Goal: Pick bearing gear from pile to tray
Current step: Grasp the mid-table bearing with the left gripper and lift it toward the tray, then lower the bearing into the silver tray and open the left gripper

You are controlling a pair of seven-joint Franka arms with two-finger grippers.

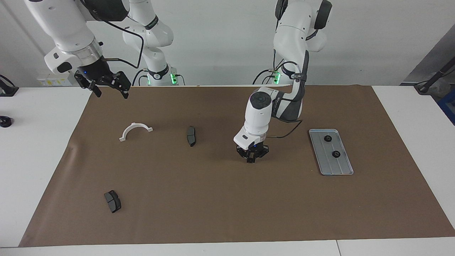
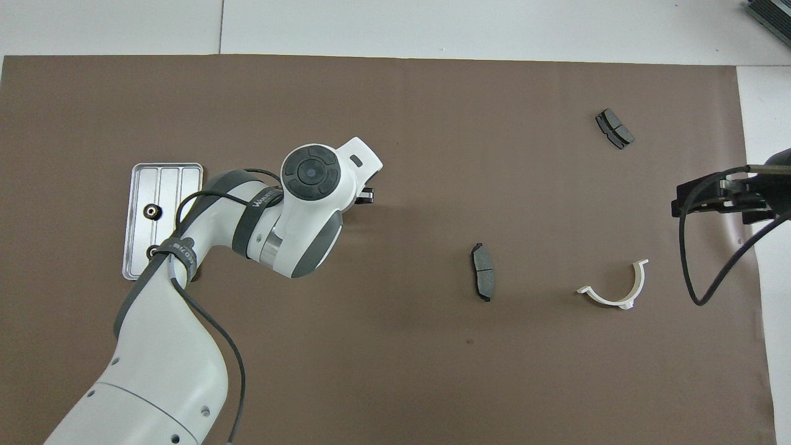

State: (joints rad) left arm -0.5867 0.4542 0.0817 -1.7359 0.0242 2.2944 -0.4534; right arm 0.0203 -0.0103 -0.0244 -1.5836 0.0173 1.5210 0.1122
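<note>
Tray [image 1: 343, 170] holds two gears [image 1: 327, 138]; left gripper [image 1: 251, 160] state unclear; right gripper [image 1: 106, 89] wide.

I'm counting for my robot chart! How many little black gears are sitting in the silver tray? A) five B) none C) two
C: two small black gears, one nearer the robots and one farther, lie in the tray.

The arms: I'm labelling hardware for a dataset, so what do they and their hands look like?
Both arms are glossy white with rounded segments and dark grey joint bands. Black cables run along them. The left hand and right hand are black, each with a small blue light. Green lights glow at both bases.
</note>
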